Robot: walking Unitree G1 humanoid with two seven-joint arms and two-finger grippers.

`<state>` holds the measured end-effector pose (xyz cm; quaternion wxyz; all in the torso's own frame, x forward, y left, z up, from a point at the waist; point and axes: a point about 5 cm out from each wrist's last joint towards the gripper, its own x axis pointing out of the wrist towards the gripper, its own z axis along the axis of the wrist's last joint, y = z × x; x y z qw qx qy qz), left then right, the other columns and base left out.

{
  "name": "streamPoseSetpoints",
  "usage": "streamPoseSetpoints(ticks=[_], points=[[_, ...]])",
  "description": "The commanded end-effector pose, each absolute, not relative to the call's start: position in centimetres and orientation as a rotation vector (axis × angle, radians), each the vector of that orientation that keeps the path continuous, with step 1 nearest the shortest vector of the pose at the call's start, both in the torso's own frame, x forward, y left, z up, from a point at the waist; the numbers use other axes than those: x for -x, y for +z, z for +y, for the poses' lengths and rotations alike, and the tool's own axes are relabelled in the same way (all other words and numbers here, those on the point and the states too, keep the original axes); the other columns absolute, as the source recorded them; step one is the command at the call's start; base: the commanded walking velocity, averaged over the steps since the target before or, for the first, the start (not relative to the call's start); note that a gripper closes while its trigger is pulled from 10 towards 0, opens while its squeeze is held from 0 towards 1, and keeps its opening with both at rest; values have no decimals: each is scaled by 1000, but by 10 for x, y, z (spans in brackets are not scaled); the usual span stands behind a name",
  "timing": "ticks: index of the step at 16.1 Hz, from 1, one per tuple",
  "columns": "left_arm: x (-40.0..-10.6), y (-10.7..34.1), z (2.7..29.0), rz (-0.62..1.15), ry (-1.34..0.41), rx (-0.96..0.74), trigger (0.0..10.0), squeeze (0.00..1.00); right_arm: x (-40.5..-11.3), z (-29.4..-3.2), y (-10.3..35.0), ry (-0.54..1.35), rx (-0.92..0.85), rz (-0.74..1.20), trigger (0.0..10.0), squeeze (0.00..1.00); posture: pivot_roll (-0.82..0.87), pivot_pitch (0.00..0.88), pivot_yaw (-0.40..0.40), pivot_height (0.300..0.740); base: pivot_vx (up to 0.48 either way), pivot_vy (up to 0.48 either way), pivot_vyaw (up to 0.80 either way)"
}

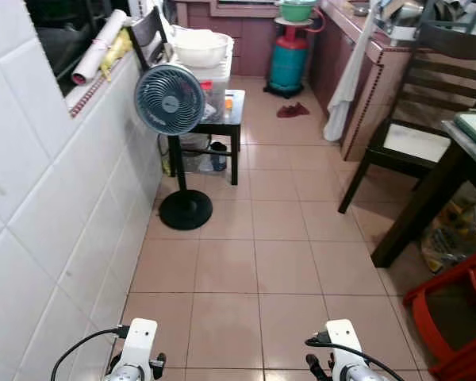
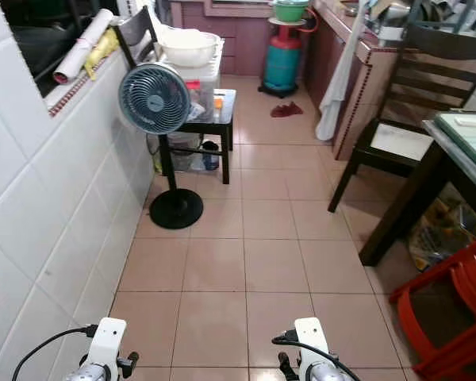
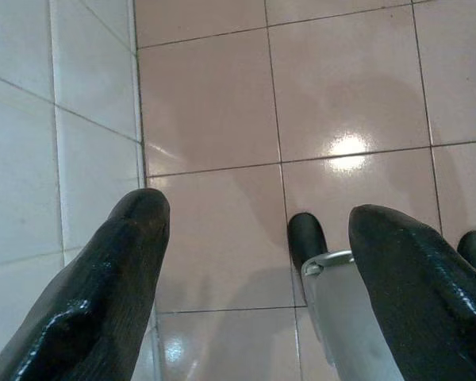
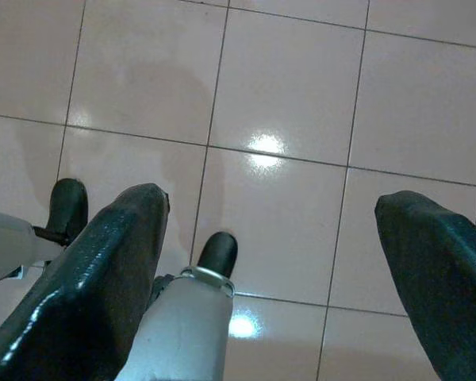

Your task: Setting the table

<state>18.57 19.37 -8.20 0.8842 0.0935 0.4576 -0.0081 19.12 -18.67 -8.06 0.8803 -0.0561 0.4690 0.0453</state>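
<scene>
A narrow kitchen with pink floor tiles (image 1: 254,270) runs ahead, and the landmark is the grey pedestal fan (image 1: 169,99) standing on its round black base beside the white tiled wall (image 1: 55,230). Just behind the fan is a small black side table (image 1: 226,119) carrying clear plastic containers with a white basin (image 1: 198,46) on top. Farther back from the fan, at the end of the room, stands a teal gas cylinder (image 1: 289,62) with a green bowl (image 1: 297,9) on it, and a red cloth (image 1: 292,109) lies on the floor near it. Across the floor from the fan, on the robot's right, is the dining table (image 1: 468,139) with a glass top and dark legs, a dark wooden chair (image 1: 416,119) pushed up beside it and a red plastic stool (image 1: 456,317) nearer the camera. A white towel (image 1: 347,79) hangs off the counter beyond the chair.

Both arms hang low over the tiles, well short of the fan. The left gripper (image 3: 258,238) has its black fingers (image 3: 103,294) spread apart with nothing between them; the right gripper (image 4: 274,230) is likewise spread wide and empty, its fingers (image 4: 103,278) above bare floor
</scene>
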Motion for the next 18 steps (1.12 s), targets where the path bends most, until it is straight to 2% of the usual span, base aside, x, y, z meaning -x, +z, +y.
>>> streamPoseSetpoints(ticks=[1, 5, 10, 18], points=[[-188, -80, 196, 940, -12, -207, 10000, 0, -192, -188, -80, 93, 129, 972, 10000, 0, -27, 0, -32, 740, 0, 0, 0], [-189, -80, 198, 946, -22, -236, 10000, 0, -192, -184, -80, 100, 128, 964, 10000, 0, -37, 0, -5, 740, 0, 0, 0], [-189, -80, 200, 958, -51, -287, 10000, 0, -192, -182, -80, 93, 109, 961, 10000, 0, -59, 0, 30, 740, 0, 0, 648], [-188, -80, 199, 967, -99, -294, 10000, 0, -191, -182, -81, 90, 108, 966, 10000, 0, -77, 0, 48, 740, 262, 0, 167]])
